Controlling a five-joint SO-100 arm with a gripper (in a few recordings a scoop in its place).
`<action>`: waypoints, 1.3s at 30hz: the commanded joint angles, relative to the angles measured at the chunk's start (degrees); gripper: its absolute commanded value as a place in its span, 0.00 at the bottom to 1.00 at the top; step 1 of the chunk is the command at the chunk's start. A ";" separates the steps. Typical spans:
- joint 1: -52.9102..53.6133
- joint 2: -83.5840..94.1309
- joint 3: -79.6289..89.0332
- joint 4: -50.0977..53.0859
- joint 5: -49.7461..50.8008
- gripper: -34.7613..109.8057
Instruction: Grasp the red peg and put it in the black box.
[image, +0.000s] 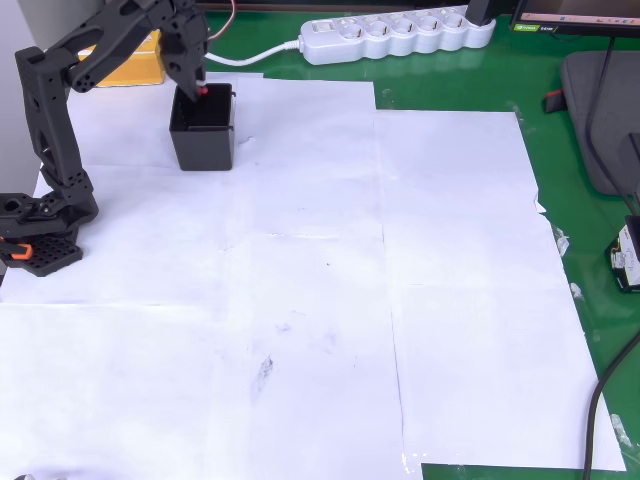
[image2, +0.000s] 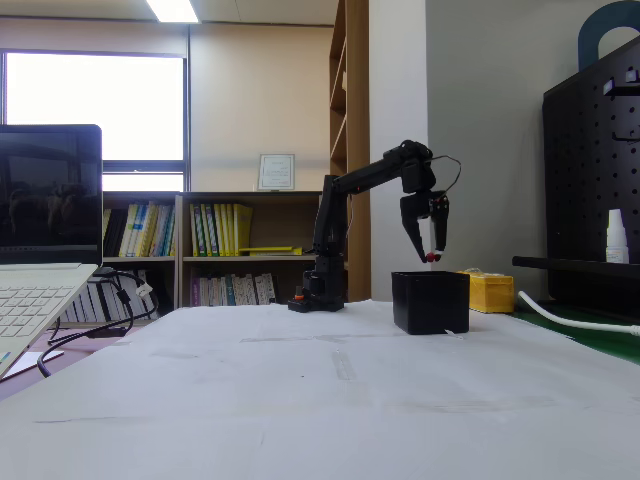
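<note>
Jaws grasp the peg (image2: 431, 257) at their tips, directly above the box (image2: 430, 301); tiny, rigid and light, it likely slips easily; pinched mid-body.

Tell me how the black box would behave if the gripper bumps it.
The black box looks thin-walled and hollow, so probably light and easy to slide on the paper. Its squat shape with a flat base suggests sliding before tipping. The gripper hangs just above its rim, holding the red peg.

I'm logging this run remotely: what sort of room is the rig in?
Most likely an office or lab workspace. The fixed view shows bookshelves under a window, a laptop beside the paper-covered table, and a pegboard; the overhead view shows a power strip.
</note>
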 joint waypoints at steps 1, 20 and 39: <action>-0.09 -4.39 1.58 -0.26 0.53 0.24; 1.76 -4.31 2.37 -1.23 0.53 0.52; 2.72 -5.27 3.34 1.67 -1.85 0.24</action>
